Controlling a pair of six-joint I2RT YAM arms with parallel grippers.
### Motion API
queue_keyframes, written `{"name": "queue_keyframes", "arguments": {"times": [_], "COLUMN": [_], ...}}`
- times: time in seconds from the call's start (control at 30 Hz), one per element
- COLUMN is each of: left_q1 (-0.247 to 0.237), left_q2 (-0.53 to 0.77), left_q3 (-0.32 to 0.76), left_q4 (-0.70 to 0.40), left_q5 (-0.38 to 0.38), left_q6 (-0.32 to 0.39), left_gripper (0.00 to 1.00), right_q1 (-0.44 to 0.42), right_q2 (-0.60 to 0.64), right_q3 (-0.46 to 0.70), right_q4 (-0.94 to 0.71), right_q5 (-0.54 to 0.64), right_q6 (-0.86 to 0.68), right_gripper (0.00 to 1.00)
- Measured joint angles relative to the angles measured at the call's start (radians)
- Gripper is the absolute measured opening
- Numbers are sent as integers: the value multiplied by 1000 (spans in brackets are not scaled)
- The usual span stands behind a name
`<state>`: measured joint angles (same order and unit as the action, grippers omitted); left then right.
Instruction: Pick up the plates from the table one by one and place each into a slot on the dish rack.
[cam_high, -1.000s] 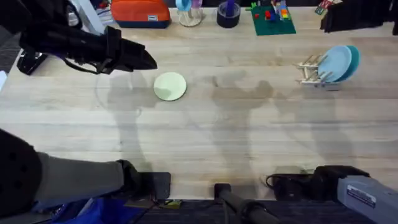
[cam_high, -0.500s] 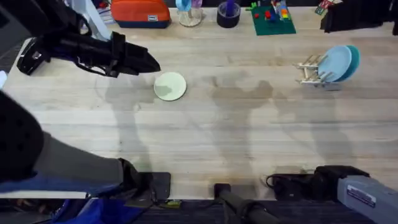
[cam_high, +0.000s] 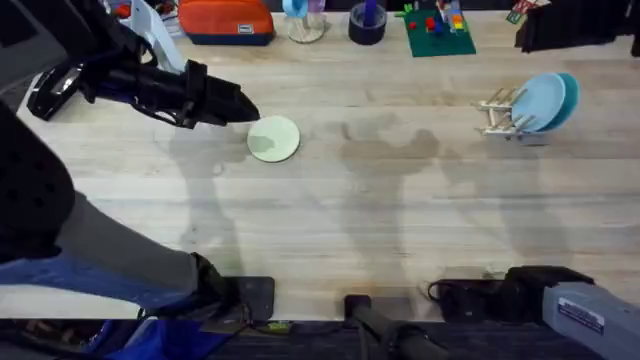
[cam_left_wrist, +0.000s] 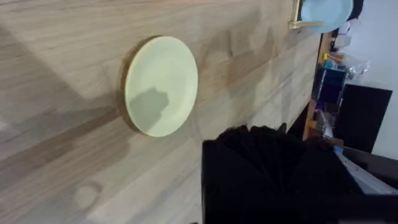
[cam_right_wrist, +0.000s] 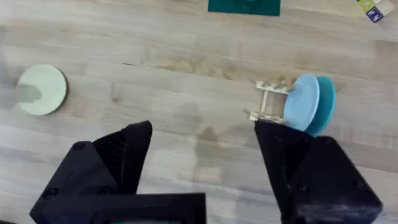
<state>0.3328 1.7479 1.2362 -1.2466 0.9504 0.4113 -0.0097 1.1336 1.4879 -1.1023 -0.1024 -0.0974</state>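
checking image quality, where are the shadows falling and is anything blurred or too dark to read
Overhead: soft arm shadows cross the table at centre; the left arm near the camera is large, dark and blurred. Left wrist: a shadow patch lies on the cream plate, and the left gripper's fingers are a featureless black mass. Right wrist: a faint shadow sits beside the dish rack.

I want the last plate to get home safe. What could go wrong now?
The yellow plate lies flat on the table, so the left pincer might push it along instead of getting under its edge. Also, the dish rack is small and already holds a pale blue plate and a teal plate, so a clumsy drop-off could bump them or tip the rack.
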Motion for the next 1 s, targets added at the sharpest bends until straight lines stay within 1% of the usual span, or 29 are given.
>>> {"name": "queue_keyframes", "arguments": {"times": [0.17, 0.33, 0.6, 1.0], "left_q1": [3, 3, 3, 3], "left_q2": [35, 38, 38, 38], "left_q3": [0, -1, -1, -1], "left_q4": [4, 13, 21, 49], "left_q5": [-1, -9, -31, -31], "left_q6": [21, 31, 32, 34], "left_gripper": [42, 42, 42, 42], "right_q1": [0, 0, 0, 0], "right_q2": [0, 0, 0, 0], "right_q3": [0, 0, 0, 0], "right_q4": [0, 0, 0, 0], "right_q5": [0, 0, 0, 0], "right_q6": [0, 0, 0, 0], "right_gripper": [995, 995, 993, 993]}}
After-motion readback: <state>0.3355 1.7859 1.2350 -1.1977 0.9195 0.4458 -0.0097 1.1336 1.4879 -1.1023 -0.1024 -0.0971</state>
